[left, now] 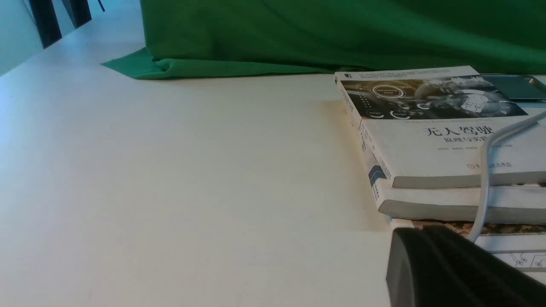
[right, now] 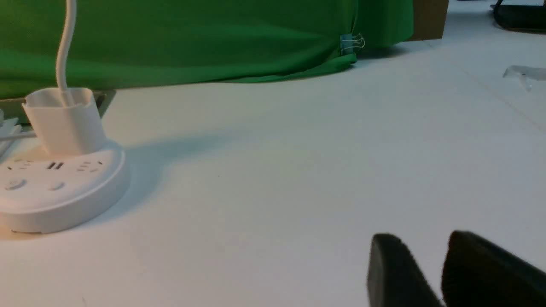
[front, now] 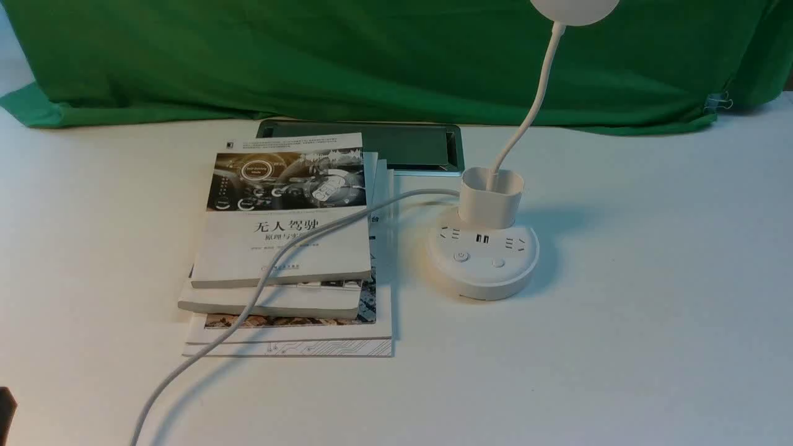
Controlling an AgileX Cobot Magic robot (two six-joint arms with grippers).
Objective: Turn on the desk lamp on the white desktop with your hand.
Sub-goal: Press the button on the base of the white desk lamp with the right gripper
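Note:
The desk lamp stands on the white desktop (front: 619,322), right of centre. Its round puck base (front: 483,263) carries sockets, USB ports and two buttons (front: 461,256). The cup holder (front: 490,197), thin neck (front: 538,93) and round head (front: 573,9) rise behind; the head is unlit. The base also shows in the right wrist view (right: 59,187). My left gripper (left: 420,233) is shut and empty, well above the table near the books; only a dark sliver of it (front: 6,412) shows in the front view. My right gripper (right: 426,244) has its jaws slightly apart, empty, well away from the base.
A stack of books (front: 285,248) lies left of the lamp, with the lamp's white cable (front: 260,285) draped over it toward the front edge. A dark panel with a silver frame (front: 409,145) lies behind. A green cloth (front: 372,56) covers the back.

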